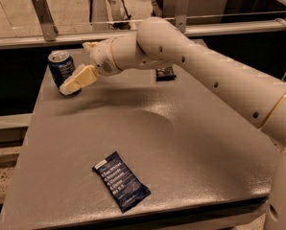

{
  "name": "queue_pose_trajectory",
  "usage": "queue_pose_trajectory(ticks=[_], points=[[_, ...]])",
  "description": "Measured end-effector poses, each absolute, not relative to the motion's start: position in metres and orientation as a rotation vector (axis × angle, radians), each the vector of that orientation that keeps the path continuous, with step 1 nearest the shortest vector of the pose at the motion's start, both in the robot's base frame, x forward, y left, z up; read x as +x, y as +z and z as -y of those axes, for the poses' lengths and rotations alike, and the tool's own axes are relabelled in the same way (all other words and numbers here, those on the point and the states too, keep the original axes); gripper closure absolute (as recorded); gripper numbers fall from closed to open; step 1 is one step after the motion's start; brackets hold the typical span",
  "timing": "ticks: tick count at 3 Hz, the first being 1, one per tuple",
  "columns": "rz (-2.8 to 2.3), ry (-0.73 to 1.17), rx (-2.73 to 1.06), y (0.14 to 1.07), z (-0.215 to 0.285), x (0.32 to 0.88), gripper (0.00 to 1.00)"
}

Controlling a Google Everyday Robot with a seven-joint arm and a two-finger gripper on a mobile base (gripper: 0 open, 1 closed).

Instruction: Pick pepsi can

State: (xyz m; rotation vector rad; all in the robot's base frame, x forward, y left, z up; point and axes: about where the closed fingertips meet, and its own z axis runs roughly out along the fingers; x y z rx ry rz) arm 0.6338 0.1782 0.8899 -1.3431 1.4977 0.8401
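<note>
Lying nearest the camera, a flat dark blue bar wrapper (121, 181) with white text rests at a slant close to the front edge of the grey counter (205, 143), with bare surface all around it. Past it the middle of the counter carries only a soft sheen of reflected light. The robot's thick white arm (205, 75) comes in from the right side and reaches leftward across the rear half of the counter, well above the surface, narrowing to a rounded wrist. At the end of it, the claw (75, 67) sits at the far left corner, right against the pepsi can (60, 67). The claw is open, its two cream fingers spread apart: the near finger (80, 78) slants down and to the left across the lower right of the can, while the tip of the far finger (89, 46) shows just to the right of the can's silver top. Whether either finger actually touches the can cannot be told. The pepsi can stands upright on the counter near its back left corner, dark blue with pale markings. Further right, partly hidden under the arm, a small black bar wrapper (165, 73) lies flat near the back edge. Behind the counter a pale rail (229, 28) runs from side to side, with two upright metal brackets (42, 16) rising from it.
</note>
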Motion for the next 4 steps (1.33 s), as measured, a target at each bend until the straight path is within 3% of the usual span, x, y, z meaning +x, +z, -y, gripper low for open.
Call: queue_pose_trajectory(ticks=[1,2,4], points=[[-1.504,0.878,-1.35,0.883,-0.19,0.631,0.0],[-1.523,0.936,-1.347,0.881,-0.201,0.628,0.18],[-1.556,0.997,-1.278,0.886,-0.197,0.63,0.64]])
